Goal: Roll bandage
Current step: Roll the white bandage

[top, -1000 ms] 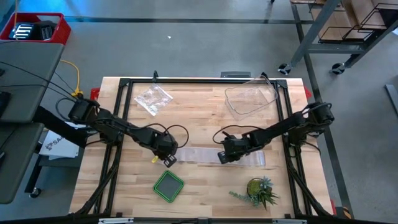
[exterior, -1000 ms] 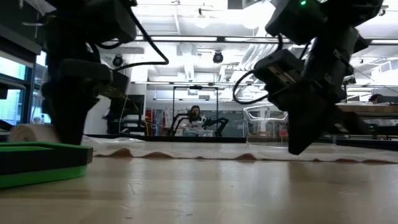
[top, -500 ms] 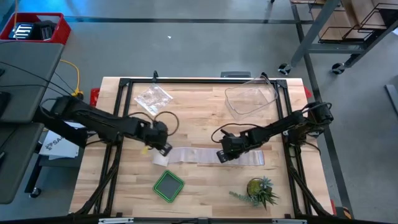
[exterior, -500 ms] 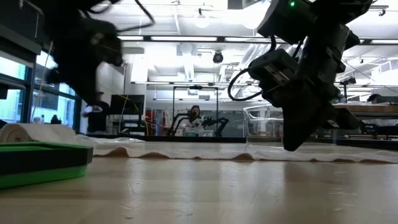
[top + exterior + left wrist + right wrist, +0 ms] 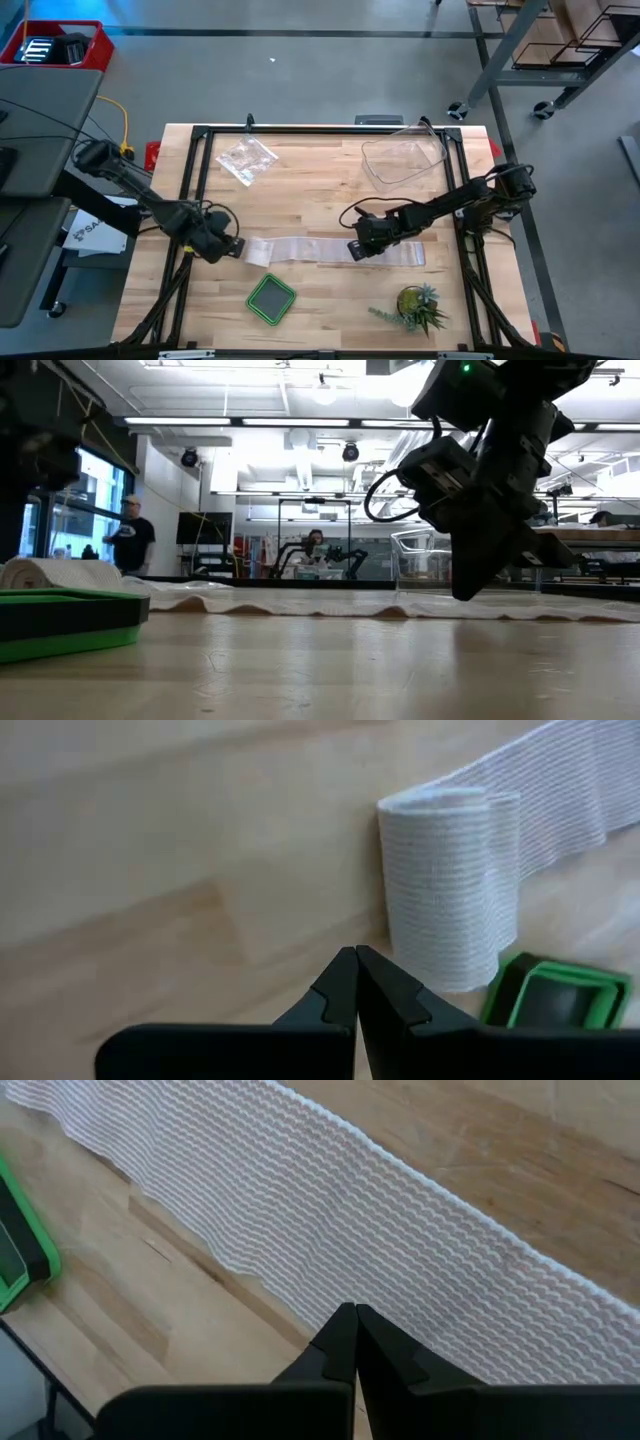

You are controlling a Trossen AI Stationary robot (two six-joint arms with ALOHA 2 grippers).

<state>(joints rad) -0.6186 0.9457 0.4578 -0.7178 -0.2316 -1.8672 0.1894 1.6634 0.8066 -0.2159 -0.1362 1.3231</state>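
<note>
R gripper clenched, tip down on flat bandage strip mid-surface; L gripper clenched empty, just beside bandage's rolled end, nr green tray.

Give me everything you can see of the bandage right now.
The bandage is thin white ribbed gauze, lying flat as a long strip across the wooden table. Its left end is wound into a small roll near the green tray. The right gripper, jaws shut, sits over the strip's middle; the left gripper, also shut, is just beside the roll, not touching.
</note>
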